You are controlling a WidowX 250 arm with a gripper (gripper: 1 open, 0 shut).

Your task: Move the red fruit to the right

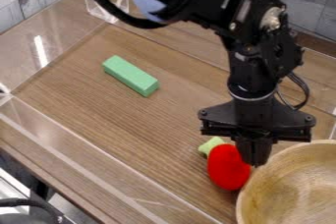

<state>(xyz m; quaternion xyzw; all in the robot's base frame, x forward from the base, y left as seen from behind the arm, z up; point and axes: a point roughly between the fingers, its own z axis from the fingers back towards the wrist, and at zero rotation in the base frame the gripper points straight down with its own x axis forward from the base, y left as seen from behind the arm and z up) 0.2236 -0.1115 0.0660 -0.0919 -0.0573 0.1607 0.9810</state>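
The red fruit (229, 167) lies on the wooden table near the front, its yellow-green leafy cap (207, 148) pointing left. My gripper (254, 150) hangs straight down over the fruit's upper right side. Its two dark fingers stand pressed together in one narrow column. The fingertips touch or sit just behind the fruit's top right edge. The whole red body shows to the left of the fingers, not between them. The fruit rests on the table.
A large wooden bowl (292, 191) fills the front right corner, close to the fruit's right side. A flat green block (130, 75) lies at the left middle. Clear acrylic walls (53, 31) edge the table on the left and front.
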